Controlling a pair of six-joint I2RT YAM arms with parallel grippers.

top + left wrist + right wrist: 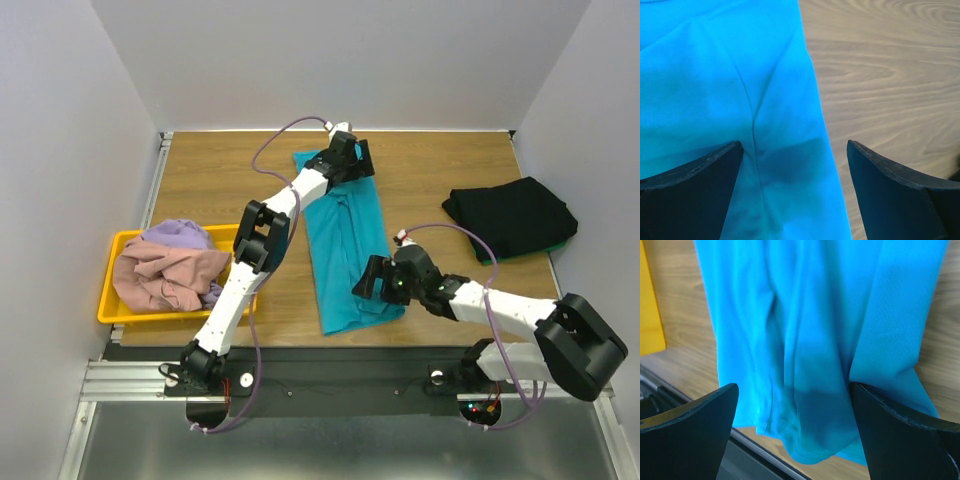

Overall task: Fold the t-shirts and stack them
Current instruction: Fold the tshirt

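Observation:
A teal t-shirt [345, 245] lies folded into a long strip down the middle of the table. My left gripper [352, 160] hovers open over its far end; in the left wrist view the shirt's right edge [790, 125] runs between the spread fingers [890, 195]. My right gripper [372, 278] stands open at the strip's near right corner, and the right wrist view shows the rumpled teal hem [815, 405] between its fingers [905, 435]. A folded black t-shirt [510, 215] rests at the right on a green one [566, 238]. Dusty pink [165, 275] and lavender [180, 236] shirts fill the tray.
The yellow plastic tray [120, 245] sits at the left edge of the wooden table [210, 170]. Grey walls close in the back and both sides. A metal rail [330, 375] runs along the near edge behind the arm bases.

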